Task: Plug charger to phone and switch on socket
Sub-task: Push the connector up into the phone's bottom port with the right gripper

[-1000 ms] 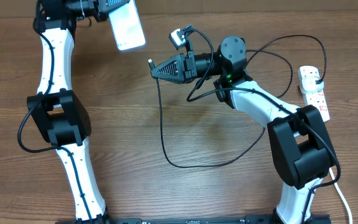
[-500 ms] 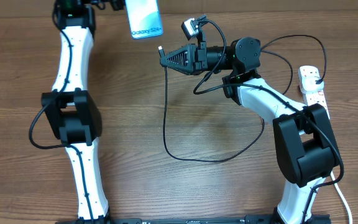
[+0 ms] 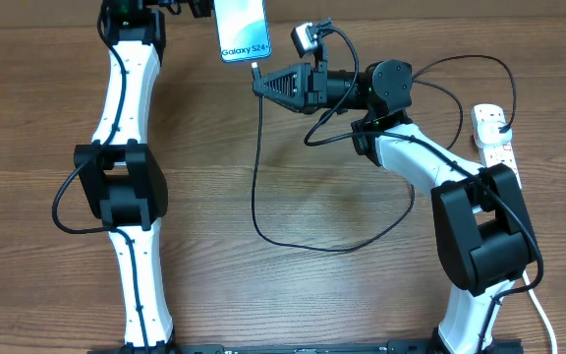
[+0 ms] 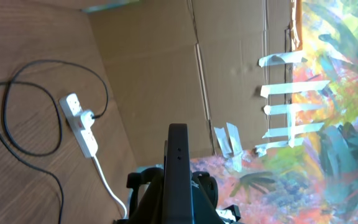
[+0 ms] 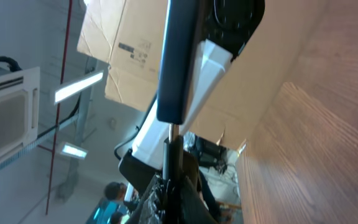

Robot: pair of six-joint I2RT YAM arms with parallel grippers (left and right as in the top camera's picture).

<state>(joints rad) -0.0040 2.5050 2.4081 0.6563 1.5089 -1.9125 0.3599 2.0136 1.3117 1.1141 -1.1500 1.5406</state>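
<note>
The phone point(image 3: 241, 29), its light blue screen lit, is held in the air at the top of the overhead view by my left gripper point(image 3: 207, 8), which is shut on it. My right gripper point(image 3: 259, 85) is shut on the charger cable point(image 3: 255, 157) just below its connector tip, which is just below the phone's bottom edge. In the right wrist view the gripper point(image 5: 174, 186) holds the tip point(image 5: 171, 140) close to the dark phone edge point(image 5: 178, 62). The left wrist view shows the phone edge-on point(image 4: 178, 168) between my fingers point(image 4: 179, 208). The white socket strip point(image 3: 496, 147) lies at the right with the white plug point(image 3: 504, 130) in it.
The black cable loops over the table middle point(image 3: 332, 248) and back to the strip. The strip point(image 4: 82, 124) and its white cord point(image 4: 107, 183) also show in the left wrist view. A cardboard wall point(image 4: 166, 68) stands behind the table.
My left arm carried the phone to the right and turned it upright. My right gripper moved up and right with the cable tip, which is now just below the phone's bottom edge.
</note>
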